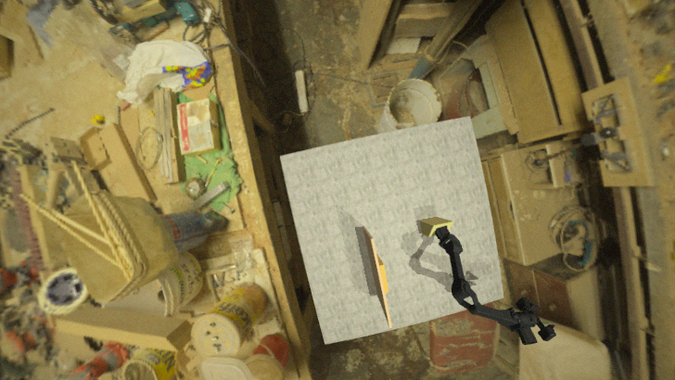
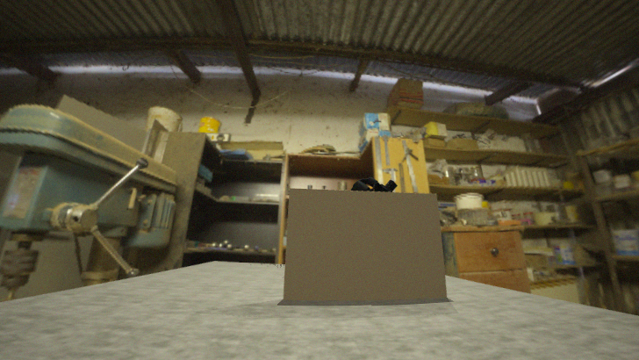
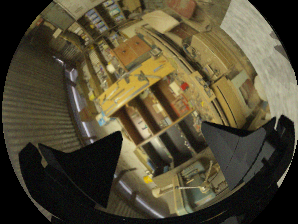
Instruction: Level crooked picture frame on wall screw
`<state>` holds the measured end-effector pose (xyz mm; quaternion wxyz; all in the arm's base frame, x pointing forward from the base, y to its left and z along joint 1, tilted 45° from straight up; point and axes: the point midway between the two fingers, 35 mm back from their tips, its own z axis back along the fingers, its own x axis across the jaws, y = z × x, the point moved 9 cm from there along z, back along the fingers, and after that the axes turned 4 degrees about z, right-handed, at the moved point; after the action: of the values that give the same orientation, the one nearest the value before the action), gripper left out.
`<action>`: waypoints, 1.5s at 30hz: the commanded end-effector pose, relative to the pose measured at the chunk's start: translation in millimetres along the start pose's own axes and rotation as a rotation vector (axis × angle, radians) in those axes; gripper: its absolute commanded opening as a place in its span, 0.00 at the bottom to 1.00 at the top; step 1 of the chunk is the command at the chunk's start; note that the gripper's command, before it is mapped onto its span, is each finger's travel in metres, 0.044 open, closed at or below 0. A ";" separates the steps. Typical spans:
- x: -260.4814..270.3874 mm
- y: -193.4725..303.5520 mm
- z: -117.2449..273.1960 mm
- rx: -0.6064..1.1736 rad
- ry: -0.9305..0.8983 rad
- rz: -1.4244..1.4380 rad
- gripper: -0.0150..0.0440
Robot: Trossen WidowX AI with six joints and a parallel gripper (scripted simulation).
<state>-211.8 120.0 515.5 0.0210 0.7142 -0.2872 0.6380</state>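
Note:
The picture frame (image 1: 383, 278) shows in the top view as a narrow yellow-orange shape on the right face of the upright wall panel (image 1: 368, 257) (image 2: 364, 246), seen from above almost edge-on. Its tilt cannot be read from there. In the exterior view the panel's plain brown back hides the frame. The screw and the notched strip are not visible. My gripper (image 1: 541, 318) (image 3: 162, 131) is open and empty, far to the right of the frame, beyond the mat's lower right corner. The wrist view faces the workshop shelves and does not show the frame.
The panel stands on a pale grey mat (image 1: 377, 179) (image 2: 178, 321). A yellow block (image 1: 437, 222) is beside the arm's base, right of the panel. The black arm (image 1: 455, 264) reaches from there to the lower right. Part of it shows above the panel in the exterior view.

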 end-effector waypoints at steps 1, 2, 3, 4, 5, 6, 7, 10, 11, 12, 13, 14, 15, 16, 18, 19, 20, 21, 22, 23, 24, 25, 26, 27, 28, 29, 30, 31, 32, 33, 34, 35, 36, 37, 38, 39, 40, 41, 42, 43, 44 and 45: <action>-1.1 -1.6 0.7 -0.008 0.003 -0.001 0.89; -4.5 -6.5 2.9 -0.032 0.012 -0.005 0.84; -10.1 -14.6 6.9 -0.072 0.027 -0.011 0.80; -16.7 -24.0 12.2 -0.120 0.044 -0.019 0.75; -23.2 -33.2 18.1 -0.170 0.060 -0.027 0.71; -29.6 -42.0 24.4 -0.219 0.076 -0.035 0.69; -35.9 -50.4 31.1 -0.269 0.091 -0.042 0.69; -54.0 -73.4 53.9 -0.419 0.130 -0.065 0.69; -59.8 -80.2 62.2 -0.470 0.143 -0.073 0.69; -65.5 -86.5 70.9 -0.521 0.154 -0.081 0.69; -71.1 -92.5 79.9 -0.573 0.165 -0.088 0.69; -76.5 -97.9 89.2 -0.624 0.175 -0.095 0.69; -81.8 -102.9 98.7 -0.676 0.184 -0.103 0.69; -87.0 -107.5 108.5 -0.728 0.192 -0.110 0.69; -96.9 -115.1 128.6 -0.833 0.205 -0.123 0.69; -101.7 -118.2 139.0 -0.886 0.211 -0.130 0.69; -106.4 -120.8 149.4 -0.938 0.215 -0.136 0.69; -110.8 -122.9 159.9 -0.991 0.218 -0.141 0.69; -115.1 -124.6 170.5 -1.044 0.220 -0.146 0.69; -119.3 -125.7 181.2 -1.096 0.221 -0.151 0.69; -123.3 -126.4 191.9 -1.149 0.221 -0.155 0.69; -127.3 -126.6 202.6 -1.202 0.221 -0.159 0.69; -131.2 -126.3 213.3 -1.255 0.219 -0.163 0.69; -134.9 -125.5 224.0 -1.309 0.217 -0.166 0.69; -138.6 -124.3 234.6 -1.362 0.213 -0.168 0.69; -142.1 -122.5 245.2 -1.415 0.209 -0.170 0.69; -145.6 -120.3 255.6 -1.468 0.203 -0.171 0.69; -148.7 -117.8 265.7 -1.519 0.198 -0.170 0.69; -151.8 -114.8 275.6 -1.570 0.192 -0.168 0.69; -154.7 -111.4 285.3 -1.621 0.186 -0.166 0.69; -157.6 -107.6 294.9 -1.672 0.178 -0.163 0.69; -160.5 -103.4 304.3 -1.723 0.170 -0.160 0.69; -163.2 -98.9 313.4 -1.774 0.161 -0.156 0.69; -166.0 -93.9 322.4 -1.825 0.151 -0.151 0.69; -168.7 -88.6 331.1 -1.875 0.140 -0.145 0.69; -171.4 -83.0 339.5 -1.926 0.128 -0.139 0.69; -174.1 -77.0 347.7 -1.976 0.115 -0.133 0.69; -176.9 -70.7 355.6 -2.027 0.099 -0.128 0.69; -179.8 -64.1 363.2 -2.077 0.082 -0.121 0.69; -182.6 -57.2 370.5 -2.127 0.064 -0.114 0.69; -185.4 -50.1 377.5 -2.177 0.046 -0.106 0.69; -188.2 -42.7 384.2 -2.227 0.026 -0.096 0.69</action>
<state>137.0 103.2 307.6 0.6653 0.3418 -0.6539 0.1138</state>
